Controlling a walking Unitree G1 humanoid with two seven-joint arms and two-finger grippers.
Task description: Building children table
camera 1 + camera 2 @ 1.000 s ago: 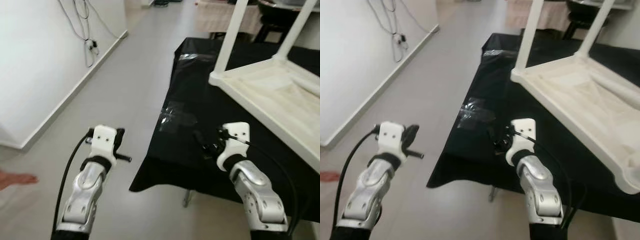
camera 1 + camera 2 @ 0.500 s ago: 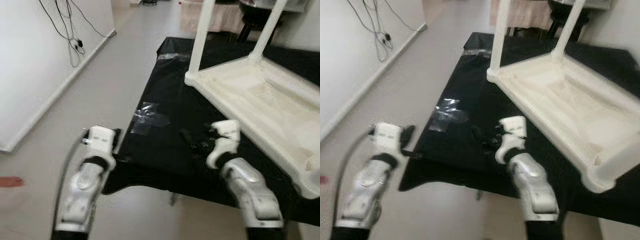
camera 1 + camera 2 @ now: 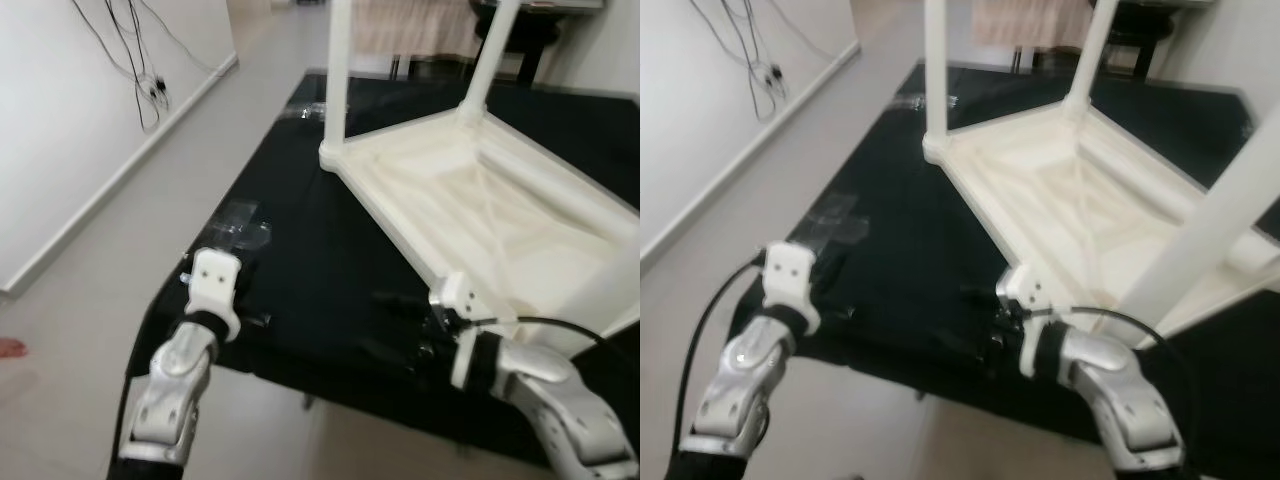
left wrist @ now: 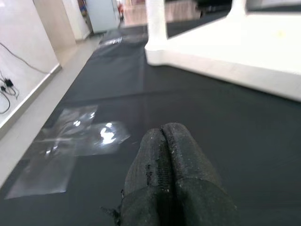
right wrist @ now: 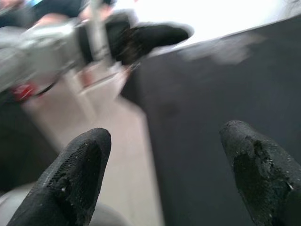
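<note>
- White plastic makes up the children's table, which lies upside down on the black-covered bench, its legs pointing up.
- Left jaws are clenched, tips pressed together and holding nothing; they hover low over the bench's near edge, with the upturned table well ahead of them and off to their right.
- Taped clear plastic lies on the black cover just ahead of the left jaws, a little to their left.
- Right jaws are spread wide and empty, pointing sideways across the bench's front edge toward the left arm; the table's near corner and leg stand just beside that wrist.
- Judging by this, the step in hand is the approach: both arms are at the bench but neither touches the table.
- Next move probably calls for turning the right jaws toward the near leg or frame rail, and the left jaws must release before they can grip.
- Blur hides any loose hardware on the cover.
</note>
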